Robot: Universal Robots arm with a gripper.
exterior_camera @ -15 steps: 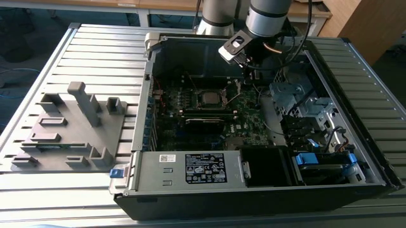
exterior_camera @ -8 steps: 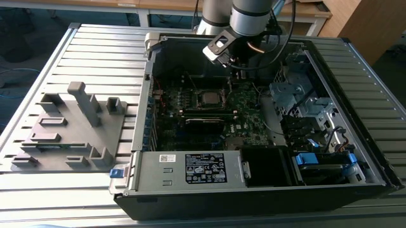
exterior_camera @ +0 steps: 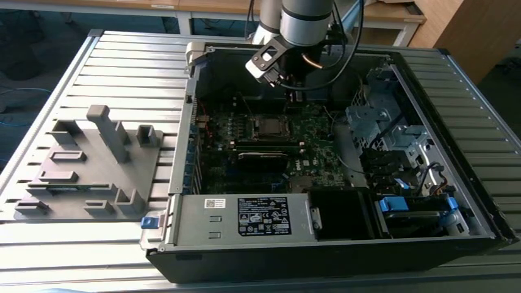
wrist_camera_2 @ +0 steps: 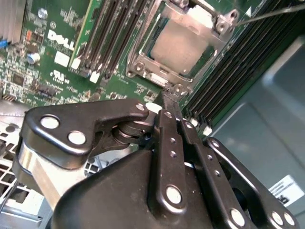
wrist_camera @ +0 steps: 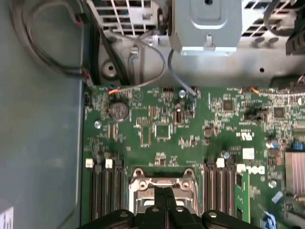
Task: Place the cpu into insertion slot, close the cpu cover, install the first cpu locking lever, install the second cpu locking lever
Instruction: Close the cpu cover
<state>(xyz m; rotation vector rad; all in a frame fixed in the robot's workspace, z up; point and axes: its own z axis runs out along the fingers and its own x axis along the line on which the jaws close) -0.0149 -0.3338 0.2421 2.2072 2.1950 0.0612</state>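
Your gripper [wrist_camera_2: 170, 98] has its two fingers drawn flat against each other with nothing between them. That makes sense for prodding or pushing thin metal parts, not for carrying anything. The cpu [wrist_camera_2: 178, 47] is not in your grasp. Its dull silver top sits square inside the insertion slot [exterior_camera: 267, 126] on the green motherboard [wrist_camera: 162, 129], flanked on both sides by the long black memory slots [wrist_camera_2: 107, 38]. The cpu cover [wrist_camera_2: 140, 52] appears folded down, its frame ringing the chip and the chip showing through the window, so placing and covering look done. A thin metal rod [wrist_camera_2: 271, 12] slants away from one corner of the socket. You can take it as a locking lever, and it looks raised, not latched. In both wrist views the socket lies just beyond your fingertips, with the tips aimed at the near edge of the frame, close to a corner. Whether they touch the metal you cannot tell. In the exterior view the gripper hangs inside the open computer case [exterior_camera: 456, 91], above the board near the case's far wall. The socket lies below it, and the grey fixture [exterior_camera: 89, 165] stands well apart on the exterior view's left.
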